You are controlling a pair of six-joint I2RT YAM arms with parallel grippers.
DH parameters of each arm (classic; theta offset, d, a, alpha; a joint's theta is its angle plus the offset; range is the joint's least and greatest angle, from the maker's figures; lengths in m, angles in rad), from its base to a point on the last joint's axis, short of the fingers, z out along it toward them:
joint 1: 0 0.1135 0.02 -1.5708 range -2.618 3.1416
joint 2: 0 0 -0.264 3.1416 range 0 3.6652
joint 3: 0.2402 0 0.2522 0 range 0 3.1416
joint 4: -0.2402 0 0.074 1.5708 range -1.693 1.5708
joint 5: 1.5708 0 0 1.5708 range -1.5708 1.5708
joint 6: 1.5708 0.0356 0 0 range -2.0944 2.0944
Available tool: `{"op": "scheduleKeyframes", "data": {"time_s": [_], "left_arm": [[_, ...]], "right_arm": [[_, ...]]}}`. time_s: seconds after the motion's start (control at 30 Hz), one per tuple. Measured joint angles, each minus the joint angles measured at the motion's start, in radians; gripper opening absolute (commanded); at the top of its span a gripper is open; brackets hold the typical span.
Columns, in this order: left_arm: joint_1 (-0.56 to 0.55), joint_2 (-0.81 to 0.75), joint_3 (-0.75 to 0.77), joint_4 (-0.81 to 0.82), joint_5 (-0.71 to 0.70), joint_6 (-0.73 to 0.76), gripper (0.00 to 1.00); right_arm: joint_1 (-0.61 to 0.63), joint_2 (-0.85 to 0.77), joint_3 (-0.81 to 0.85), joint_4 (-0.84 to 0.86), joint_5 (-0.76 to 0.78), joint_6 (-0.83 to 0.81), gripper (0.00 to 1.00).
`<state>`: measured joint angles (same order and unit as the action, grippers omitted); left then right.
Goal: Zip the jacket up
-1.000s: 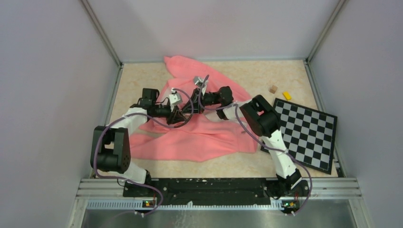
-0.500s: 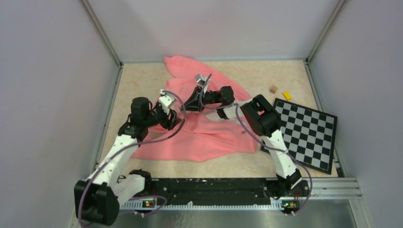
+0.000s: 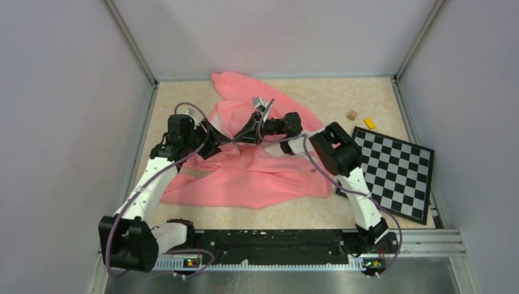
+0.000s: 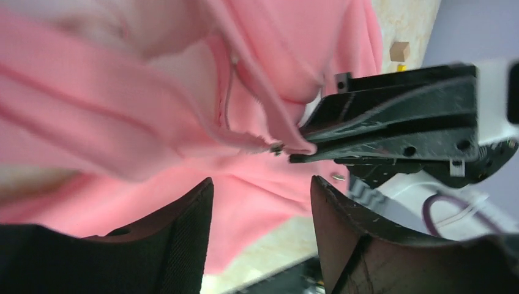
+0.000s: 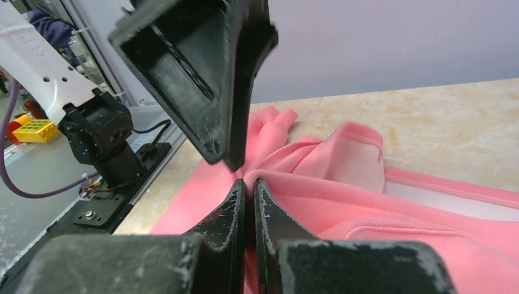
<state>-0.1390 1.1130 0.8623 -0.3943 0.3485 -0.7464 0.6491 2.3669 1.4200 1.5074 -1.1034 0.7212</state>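
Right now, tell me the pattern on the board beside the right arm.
The board is black-and-white checked; top view best.

No text, label, brand name or number can be read in any of the views. The jacket (image 3: 257, 177) shows no readable tag. The checkerboard (image 3: 395, 171) carries only black and white squares, without letters or digits.

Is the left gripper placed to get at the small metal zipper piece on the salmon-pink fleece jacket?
Probably yes: the open left gripper faces the zipper piece, nothing between, though the right gripper pinches the jacket right beside it.
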Motion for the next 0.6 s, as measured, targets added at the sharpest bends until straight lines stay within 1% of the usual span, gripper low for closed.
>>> {"op": "scheduleKeyframes", "data": {"time_s": [0.07,0.13,0.23,0.3,0.4,0.5,0.6], "left_arm": [[0.016,0.038,-0.002,-0.035,0.037,-0.132,0.67],[0.026,0.041,-0.028,-0.035,0.073,-0.275,0.67],[0.027,0.006,-0.138,0.058,0.145,-0.517,0.68],[0.027,-0.002,-0.208,0.113,0.165,-0.646,0.68],[0.027,-0.002,-0.241,0.137,0.155,-0.764,0.68],[0.030,-0.015,-0.241,0.186,0.117,-0.836,0.69],[0.034,-0.060,-0.241,0.209,0.050,-0.883,0.71]], "right_arm": [[0.000,0.000,-0.002,0.000,0.003,-0.008,0.00],[0.000,0.000,-0.005,0.003,0.005,-0.020,0.00],[0.002,-0.002,-0.014,0.005,0.005,-0.048,0.00],[0.003,-0.004,-0.022,0.005,0.004,-0.073,0.00],[0.003,-0.008,-0.034,0.005,0.002,-0.098,0.00],[0.003,-0.010,-0.034,0.004,0.003,-0.113,0.00],[0.003,-0.011,-0.035,0.004,0.003,-0.121,0.00]]}}
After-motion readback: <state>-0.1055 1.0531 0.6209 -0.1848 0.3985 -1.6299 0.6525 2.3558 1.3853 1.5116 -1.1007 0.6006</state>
